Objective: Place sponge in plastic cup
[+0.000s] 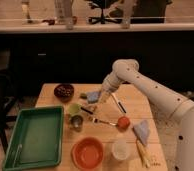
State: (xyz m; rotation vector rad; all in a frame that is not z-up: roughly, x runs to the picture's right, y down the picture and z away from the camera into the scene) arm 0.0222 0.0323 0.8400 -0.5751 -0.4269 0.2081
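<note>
The robot's pincer [100,95] gripped the small, flat blue sponge [93,96] above the wooden tabletop [135,106], near the round light green plastic cup [74,108] but not over it. The soft sponge looked about as wide as the cup's mouth, so an off-centre release could leave it perched on the rim or topple the light cup.

Two-finger pincer [101,95] clasping small flat blue sponge [93,96] over middle of wooden desk [132,106], small light green plastic cup [74,109] at sponge's seven o'clock, not touching
</note>
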